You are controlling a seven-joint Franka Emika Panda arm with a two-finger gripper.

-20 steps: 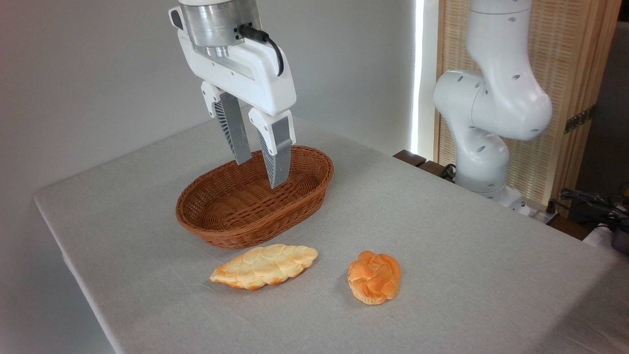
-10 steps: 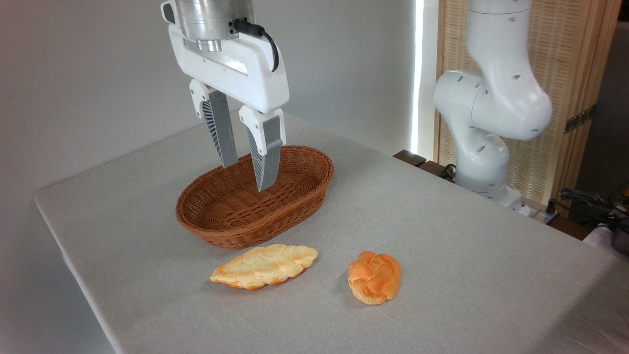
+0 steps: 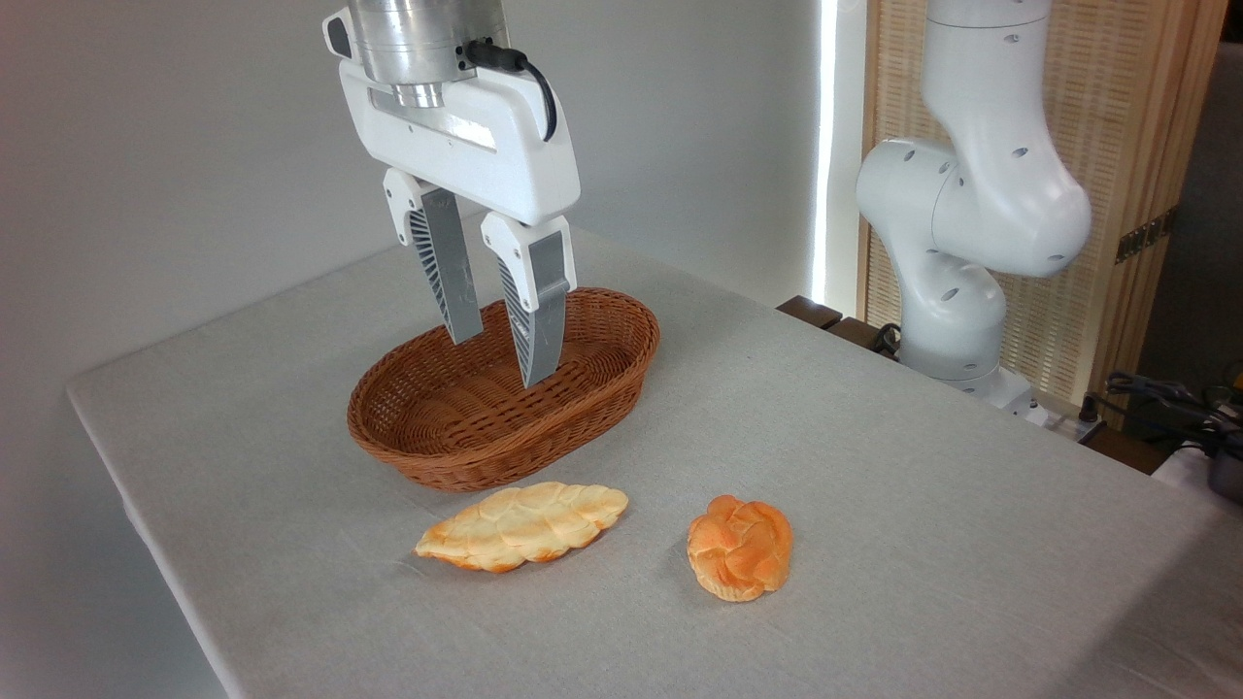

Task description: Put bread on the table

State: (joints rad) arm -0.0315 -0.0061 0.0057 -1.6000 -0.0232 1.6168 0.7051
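Observation:
The bread (image 3: 740, 548), a small deep-orange braided bun, lies on the grey-clothed table (image 3: 874, 466) near the front, right of centre. My gripper (image 3: 500, 359) hangs open above the brown wicker basket (image 3: 505, 398), fingers pointing down with nothing between them. It is well back and to the left of the bun, not touching it.
A longer pale golden braided loaf (image 3: 524, 525) lies on the cloth just in front of the basket, left of the bun. The arm's white base (image 3: 961, 252) stands at the table's far right edge, with cables (image 3: 1165, 398) beyond it.
The gripper drifted left and up over the basket, then came slightly back right and down. It stays open. Both breads have not moved.

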